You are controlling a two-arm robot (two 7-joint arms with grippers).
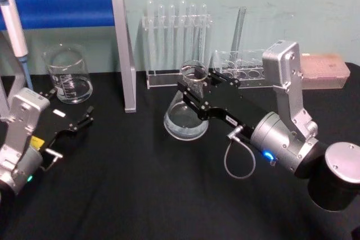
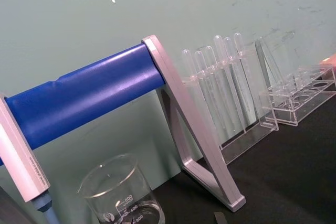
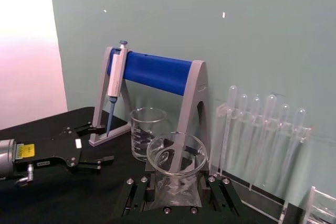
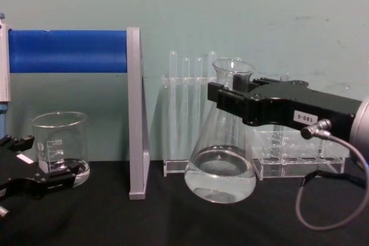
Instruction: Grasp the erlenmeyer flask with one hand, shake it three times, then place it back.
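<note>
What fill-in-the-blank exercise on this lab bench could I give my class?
The right gripper holds the flask by its ___.
The left gripper, near the beaker, is ___.
The stand's bar is coloured ___.
Missing words: neck; open; blue.

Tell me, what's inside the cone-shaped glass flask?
The erlenmeyer flask seems to hold a little clear liquid in its wide base. The right gripper clamps the neck, hiding what is inside there.
</note>
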